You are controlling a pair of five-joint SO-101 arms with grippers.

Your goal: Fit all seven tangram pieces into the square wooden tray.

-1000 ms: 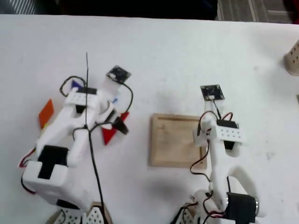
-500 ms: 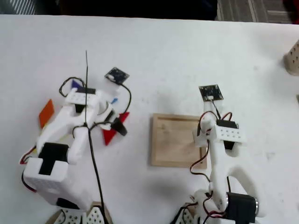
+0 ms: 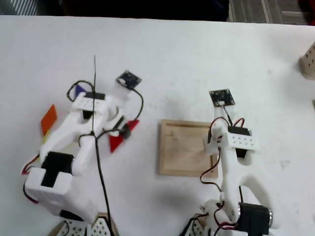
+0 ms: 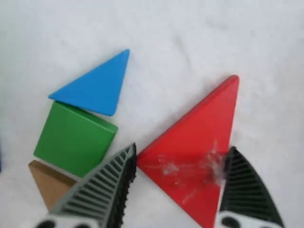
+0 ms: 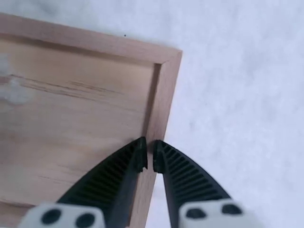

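High view: the square wooden tray [image 3: 183, 168] lies flat near the middle of the white tabletop [image 3: 197, 64], closer to the edge where the arm bases stand. Its inside holds no pieces. The left arm [image 3: 69, 142] extends over the left half of the tabletop, and the right arm [image 3: 235, 162] stands at the tray's right side.

Left wrist view: the left gripper [image 4: 181, 156] is wide open. Its two ribbed fingers [image 4: 104, 190] straddle the red triangle [image 4: 190, 142], one at each side of the piece's broad end. The pictures do not show firm clamping. The red triangle lies flat on the tabletop, just left of the tray and apart from it. A blue triangle [image 4: 97, 85] lies beside a green square [image 4: 73, 140], with their edges touching. A brown piece [image 4: 42, 183] touches the green square at one corner and is partly hidden by a finger.

High view: an orange parallelogram [image 3: 48, 118] lies near the tabletop's left edge, well apart from the tray. A dark blue piece [image 3: 78, 90] shows beside the left arm.

Right wrist view: the right gripper [image 5: 149, 154] is almost fully closed, with a thin slit between its tips. It holds nothing and sits over the tray's right rim, near a corner.
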